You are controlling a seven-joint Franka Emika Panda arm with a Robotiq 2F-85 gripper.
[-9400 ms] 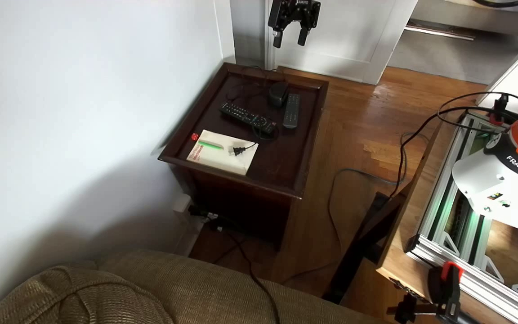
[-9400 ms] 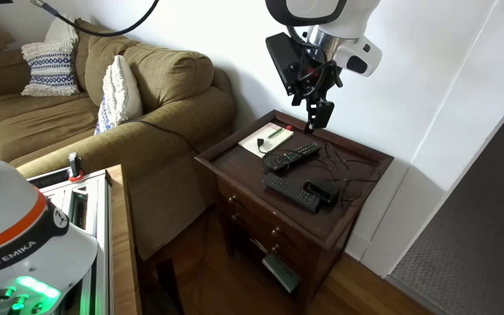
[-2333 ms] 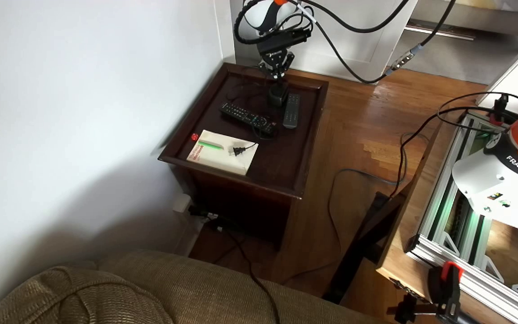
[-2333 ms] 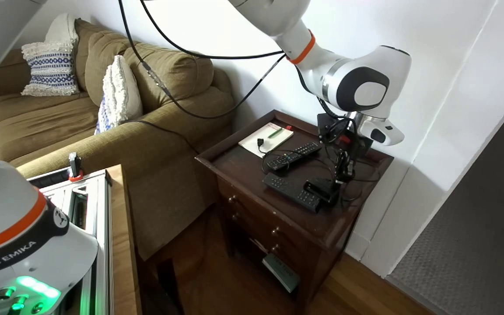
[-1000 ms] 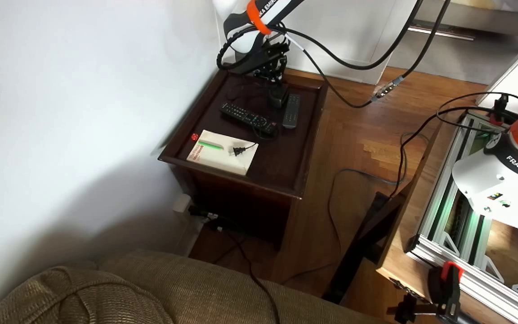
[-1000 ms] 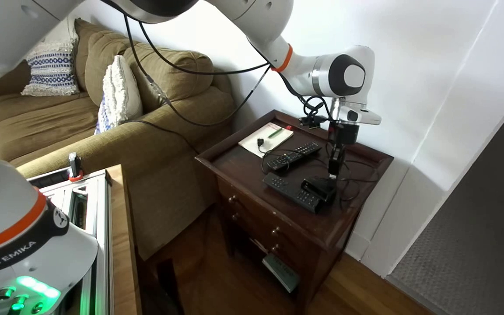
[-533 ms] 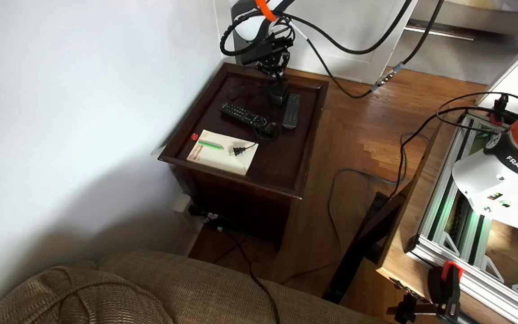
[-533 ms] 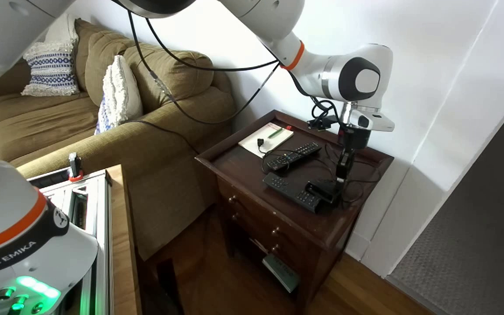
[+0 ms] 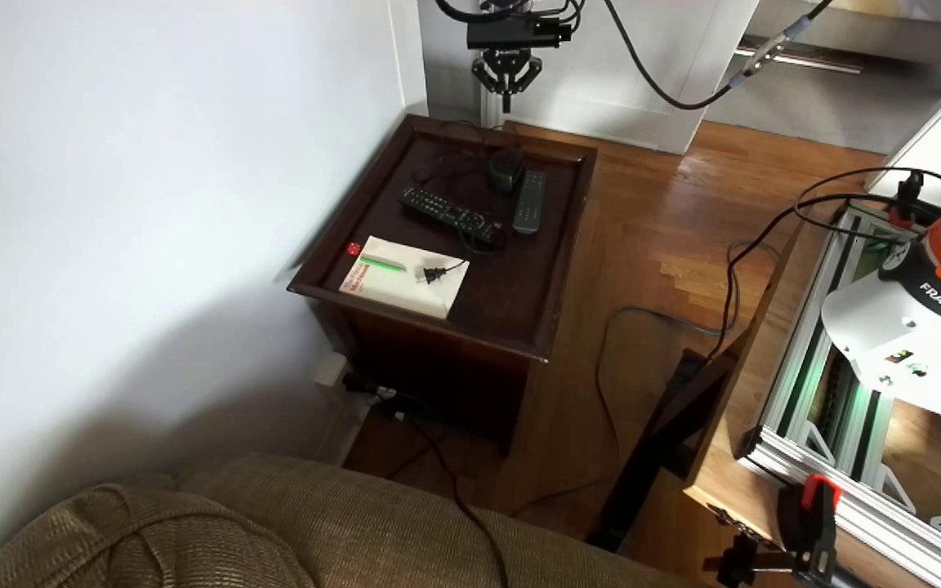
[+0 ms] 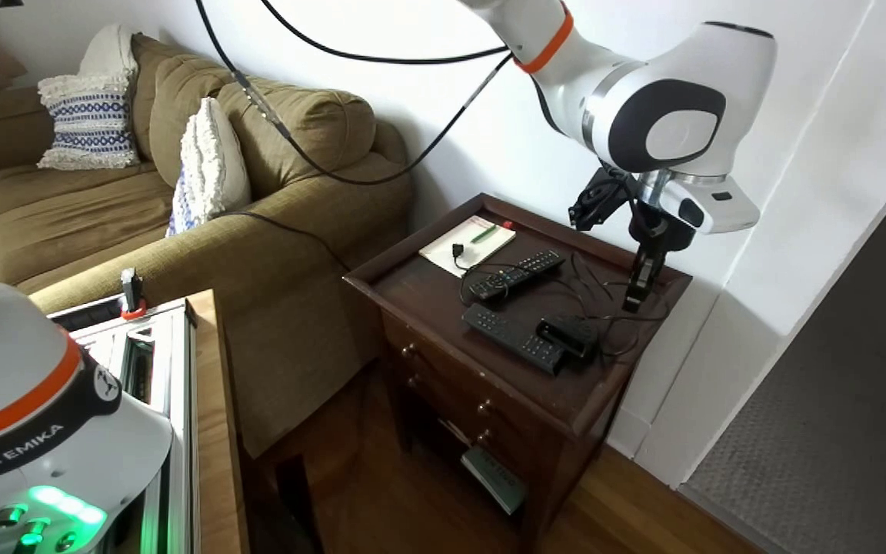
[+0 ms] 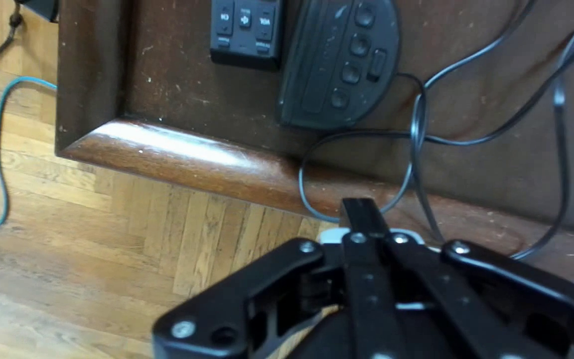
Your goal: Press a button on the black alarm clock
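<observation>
The black alarm clock (image 11: 342, 65) sits on the dark wooden side table (image 10: 443, 296). Its top carries a row of round buttons and a longer bar button in the wrist view. In both exterior views the clock (image 9: 506, 170) (image 10: 568, 336) stands beside a remote. My gripper (image 10: 633, 302) is shut, with nothing held between its fingers. It hangs in the air apart from the clock, over the edge of the table by the door in the wrist view (image 11: 365, 205). In an exterior view its joined fingertips (image 9: 506, 104) point downward.
One remote (image 9: 529, 202) lies against the clock's side and another remote (image 9: 450, 214) lies nearby. Loose cords (image 11: 416, 134) loop across the table and its raised rim. A white book (image 9: 405, 276) with a green pen rests farther off. Walls (image 10: 781, 154) stand close behind.
Half a second ago my fingertips were right at the clock; now they have lifted and moved away toward the door side. The jaws, open in the oldest frames, are shut. The clock stays in place.
</observation>
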